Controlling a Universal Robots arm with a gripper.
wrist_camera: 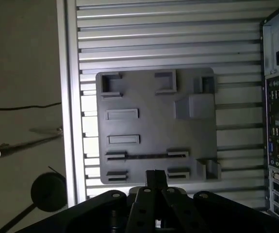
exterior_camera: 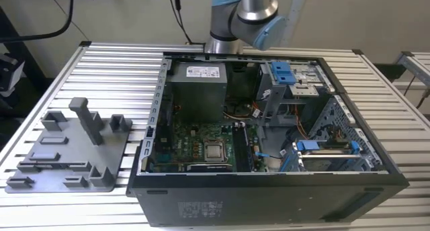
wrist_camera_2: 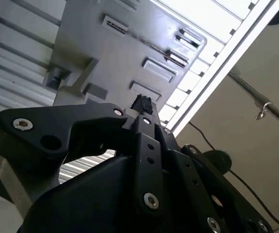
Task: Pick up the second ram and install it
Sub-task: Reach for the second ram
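The second ram [wrist_camera: 146, 156] shows as a thin dark strip seen edge-on, standing between two end holders of the grey fixture tray [wrist_camera: 154, 121]. In the second wrist view the strip [wrist_camera_2: 151, 43] runs along the tray's far part. My gripper [wrist_camera: 156, 175] hangs high above the tray's near edge, shut, with nothing between its black fingertips [wrist_camera_2: 143, 103]. It is well clear of the ram. In the exterior view the tray [exterior_camera: 40, 155] lies at the exterior view's left, beside the open computer case [exterior_camera: 269, 140].
The case's motherboard [exterior_camera: 201, 140] has dark memory slots [exterior_camera: 239, 140] beside the processor socket. A tall post [exterior_camera: 87, 120] and several blocks rise from the tray. The slatted aluminium table [exterior_camera: 114, 65] ends in a rail close to the tray. Cables hang beyond the table.
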